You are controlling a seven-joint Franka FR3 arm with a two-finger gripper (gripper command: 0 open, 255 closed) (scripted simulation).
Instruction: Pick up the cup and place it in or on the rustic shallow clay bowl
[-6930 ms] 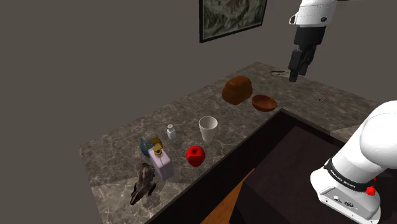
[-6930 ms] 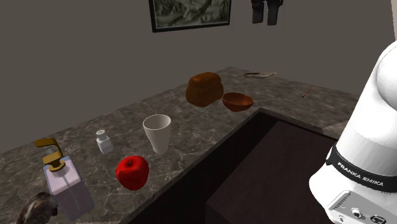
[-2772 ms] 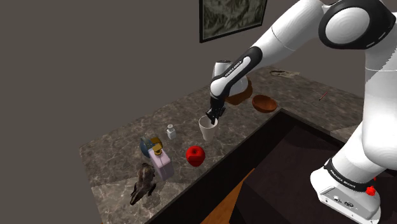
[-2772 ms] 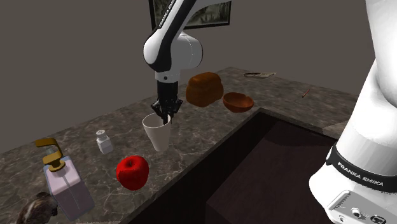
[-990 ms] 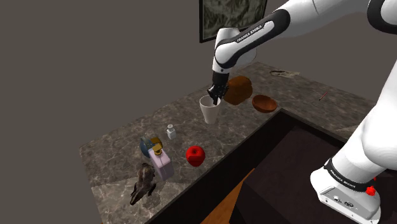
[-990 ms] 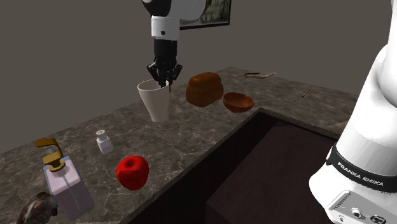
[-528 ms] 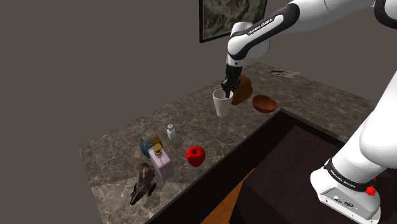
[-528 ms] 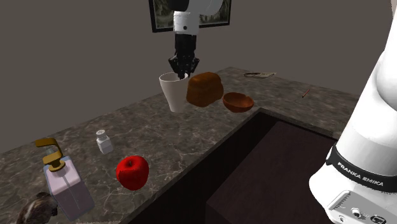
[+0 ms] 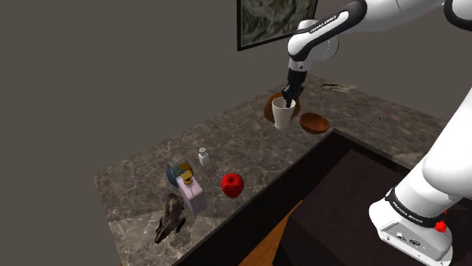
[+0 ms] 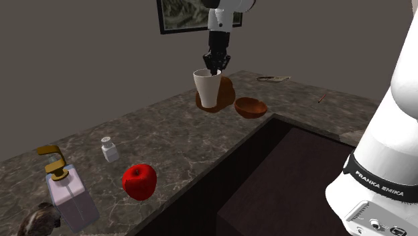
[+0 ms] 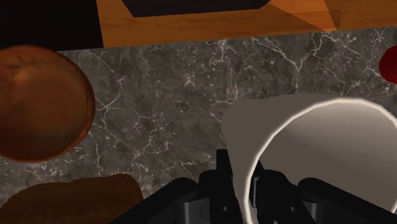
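Gripper [image 11: 242, 184] is clamped on the white cup [image 11: 318, 149] at its rim. In the wrist view one of the fingers [image 11: 224, 173] is on the outside of the wall, the other is inside, and the rim is pinched between them.

The cup hangs directly below my hand, mouth up and roughly upright. The shoulder view has the gripper [image 9: 290, 97] at the top edge of the cup [image 9: 284, 115]. The second exterior view agrees: gripper [image 10: 214, 67] above, cup [image 10: 208, 89] beneath.

The cup looks clear of the marble counter [image 9: 151, 168]. In both exterior views it overlaps the brown loaf-shaped lump [image 10: 228, 94] behind it.

The brown clay bowl [image 9: 315, 122] sits on the counter near the inner corner, just to the shoulder view's right of the cup and lower. In the second exterior view the bowl [image 10: 250, 106] is likewise to the right of the cup and below it. From the wrist, the bowl [image 11: 41, 105] is off to one side of my fingers, the cup is on the other side, and bare marble shows between them. So the cup is near the bowl but not over it.

Other items are well apart from the gripper, towards the shoulder view's left:
- red apple [image 9: 232, 184]
- small white shaker [image 9: 203, 156]
- soap dispenser [image 9: 192, 194]
- dark figurine [image 9: 171, 218]
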